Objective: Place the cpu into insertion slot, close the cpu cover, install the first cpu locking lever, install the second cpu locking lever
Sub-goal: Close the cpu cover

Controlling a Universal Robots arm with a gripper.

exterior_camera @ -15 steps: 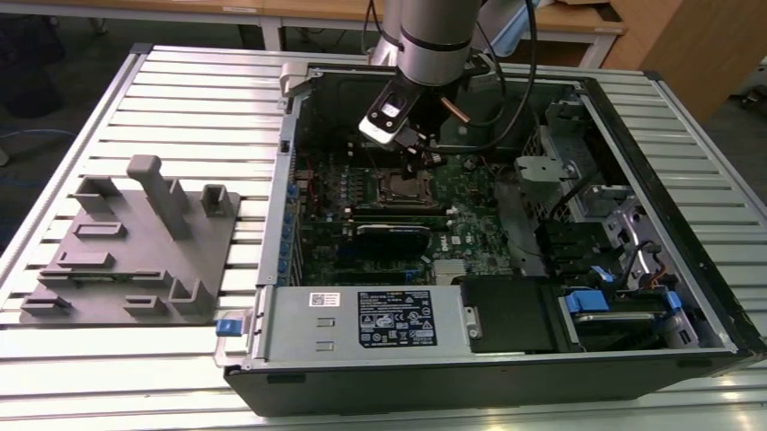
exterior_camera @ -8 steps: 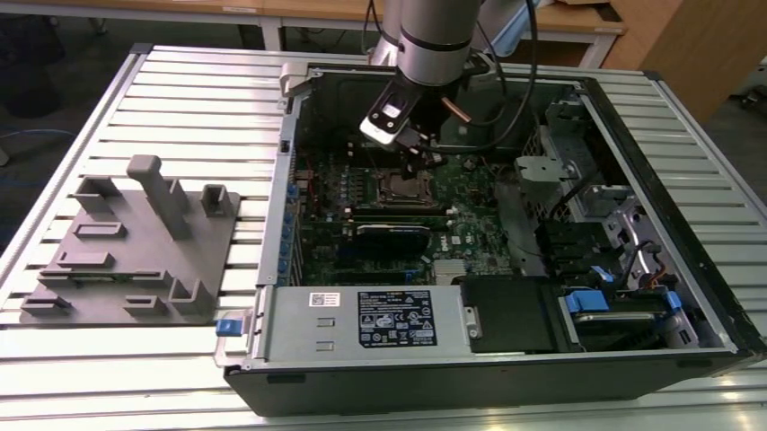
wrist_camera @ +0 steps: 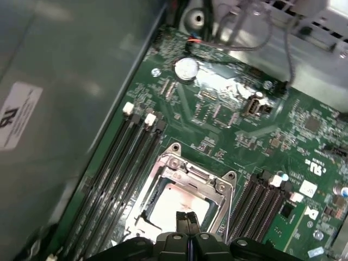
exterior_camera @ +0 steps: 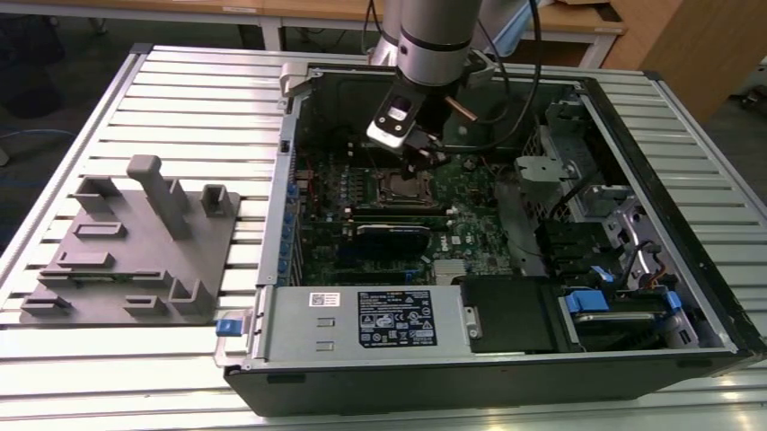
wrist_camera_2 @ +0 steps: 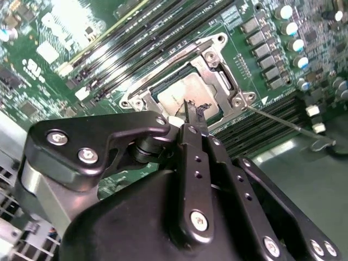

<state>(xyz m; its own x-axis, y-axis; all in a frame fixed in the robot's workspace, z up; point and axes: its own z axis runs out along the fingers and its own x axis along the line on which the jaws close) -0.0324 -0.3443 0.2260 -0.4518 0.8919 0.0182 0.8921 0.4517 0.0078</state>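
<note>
Tool [wrist_camera_2: 190,111] fingers pressed together, tips just over the cpu [wrist_camera_2: 182,89], cpu lying in the insertion slot [exterior_camera: 401,187], cpu cover [wrist_camera_2: 220,41] down around it, exterior view: tool at the slot's 1 o'clock, open computer case [exterior_camera: 480,386] on tabletop [exterior_camera: 180,99]

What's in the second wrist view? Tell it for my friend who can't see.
The black gripper, fingers pressed together, points its tip at the edge of the silvery cpu. The metal cpu cover lies as a frame around the chip on the green board, and a thin locking lever sticks out sideways.
</note>
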